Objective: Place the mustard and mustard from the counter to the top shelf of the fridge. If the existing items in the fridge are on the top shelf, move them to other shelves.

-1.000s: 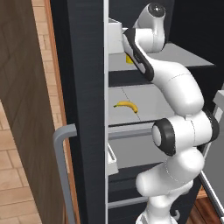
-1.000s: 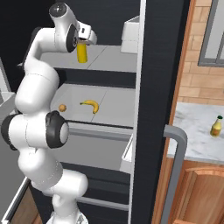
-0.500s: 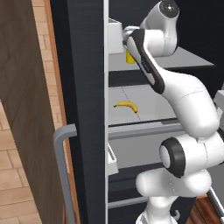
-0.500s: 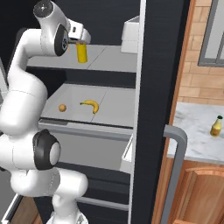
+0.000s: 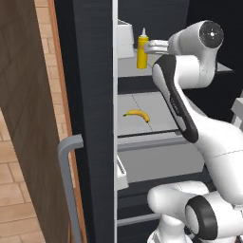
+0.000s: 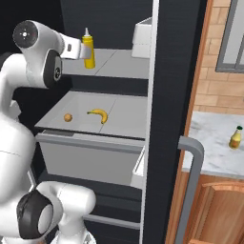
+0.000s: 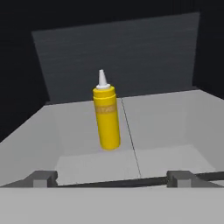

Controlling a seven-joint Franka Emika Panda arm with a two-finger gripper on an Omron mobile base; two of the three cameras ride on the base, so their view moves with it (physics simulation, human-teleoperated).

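Mustard, the tall yellow squeeze bottle [image 5: 142, 50], stands upright on the top shelf [image 5: 190, 70] of the fridge in the left base view, just beside the claw [image 5: 151, 47]. Below lies the banana [image 5: 137, 114].

In the right base view, the amber bottle [image 6: 235, 138] stands on the worktop [image 6: 214, 143]; the orange fruit [image 6: 68, 117] lies near the banana.

In the hand view, the claw's fingertips [image 7: 42, 179] are wide apart, holding nothing; the squeeze bottle stands free.
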